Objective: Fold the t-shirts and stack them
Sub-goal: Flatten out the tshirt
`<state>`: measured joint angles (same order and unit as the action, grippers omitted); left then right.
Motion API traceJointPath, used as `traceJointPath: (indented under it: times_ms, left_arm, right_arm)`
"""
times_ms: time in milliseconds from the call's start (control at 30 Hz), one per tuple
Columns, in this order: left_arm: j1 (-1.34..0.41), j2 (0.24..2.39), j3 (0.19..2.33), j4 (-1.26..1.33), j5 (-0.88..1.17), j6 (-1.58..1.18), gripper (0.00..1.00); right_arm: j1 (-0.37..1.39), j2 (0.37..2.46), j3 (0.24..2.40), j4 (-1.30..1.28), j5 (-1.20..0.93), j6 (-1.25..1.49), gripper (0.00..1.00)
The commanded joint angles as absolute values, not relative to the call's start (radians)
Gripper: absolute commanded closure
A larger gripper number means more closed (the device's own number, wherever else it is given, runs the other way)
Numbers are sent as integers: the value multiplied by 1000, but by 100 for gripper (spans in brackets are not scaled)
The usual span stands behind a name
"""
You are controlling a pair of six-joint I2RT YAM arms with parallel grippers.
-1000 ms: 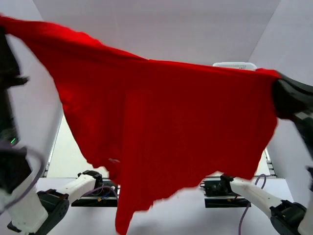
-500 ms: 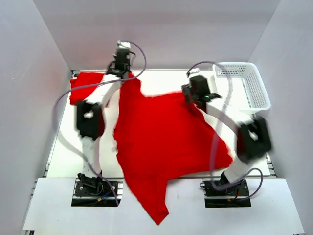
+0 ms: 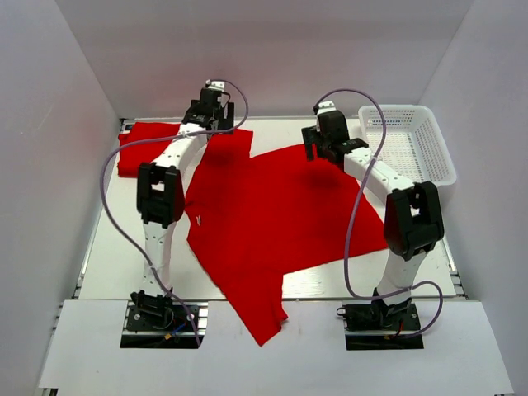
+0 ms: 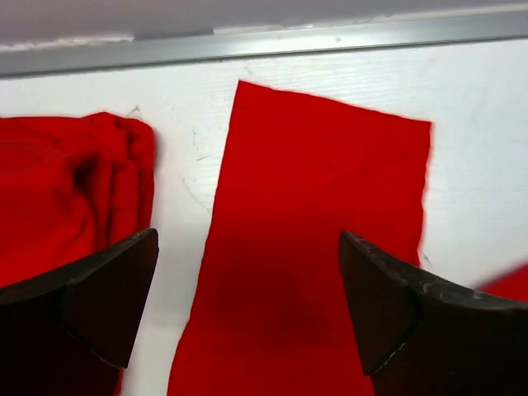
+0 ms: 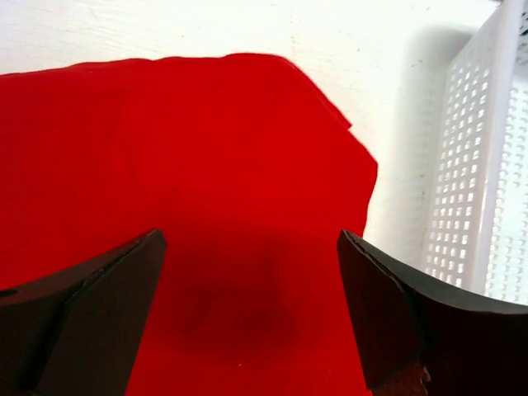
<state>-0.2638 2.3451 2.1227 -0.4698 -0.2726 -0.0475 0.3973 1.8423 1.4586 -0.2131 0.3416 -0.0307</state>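
A red t-shirt (image 3: 272, 214) lies spread out on the white table (image 3: 115, 239), its lower corner hanging over the near edge. A second red t-shirt (image 3: 140, 145), folded, lies at the back left corner. My left gripper (image 3: 214, 125) hovers open over the spread shirt's back left flap (image 4: 318, 239), nothing between its fingers (image 4: 103, 301); the folded shirt (image 4: 58, 181) is just to its left. My right gripper (image 3: 318, 148) stands open above the spread shirt's back right corner (image 5: 206, 165), holding nothing.
A white plastic basket (image 3: 410, 142) stands at the back right, close to the right gripper; its wall (image 5: 483, 165) shows in the right wrist view. White walls enclose the table on three sides. A metal rail (image 4: 264, 45) runs along the back edge.
A second ago both grippers held the red shirt up in the air. Both have opened and let go; the shirt now lies flat on the table.
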Motion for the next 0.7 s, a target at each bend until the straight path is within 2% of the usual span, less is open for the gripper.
traceJointPath:
  times_ms: [0,233,367,667]
  left_arm:
    - [-265,2146,1971,-440,-212,-93,0]
    - [-287,1898,1617,-486,-223,-170,0]
    - [-287,1873,1442,-521,-149,-212,0]
    - [-287,1992,1405,-581,-150,-278,0]
  right_arm:
    - [388,1807,1465,-274,288,35,10]
    - [377,1750,1326,-342,224,135,10]
    - [371,1753,1264,-348,196,182,10]
    - [356,1792,1190,-321,140,248,10]
